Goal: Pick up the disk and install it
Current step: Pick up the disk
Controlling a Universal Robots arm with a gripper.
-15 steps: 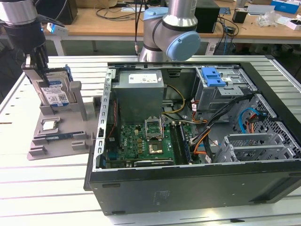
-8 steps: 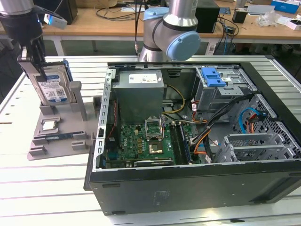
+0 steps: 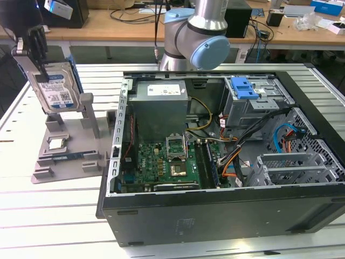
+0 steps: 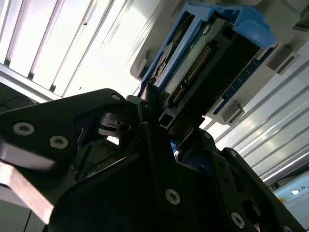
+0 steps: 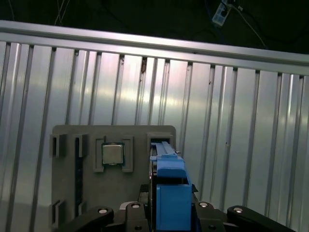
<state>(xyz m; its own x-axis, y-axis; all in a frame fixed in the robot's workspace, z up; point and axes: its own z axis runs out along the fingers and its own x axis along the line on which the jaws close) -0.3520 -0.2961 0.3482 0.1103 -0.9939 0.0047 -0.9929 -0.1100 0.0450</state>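
Note:
The disk (image 3: 55,90), a silver hard drive with a blue-and-white label in a blue bracket, stands upright on the grey holder (image 3: 64,151) at the exterior view's left. My black gripper (image 3: 42,70) comes down over its top edge and is shut on it. In the second wrist view the disk's connector edge (image 4: 203,63) sticks out past the gripper (image 4: 154,121), whose fingers sit against its sides. In the first wrist view the blue bracket (image 5: 169,193) sits in the gripper (image 5: 171,208), above the grey holder (image 5: 67,140).
An open computer case (image 3: 215,216) lies in the middle of the slatted metal table (image 3: 43,216), showing the motherboard (image 3: 167,162), power supply (image 3: 159,102) and a grey drive cage with a blue latch (image 3: 245,86). A small square chip (image 5: 112,154) rests in the holder. The arm's base (image 3: 194,32) stands behind the case.

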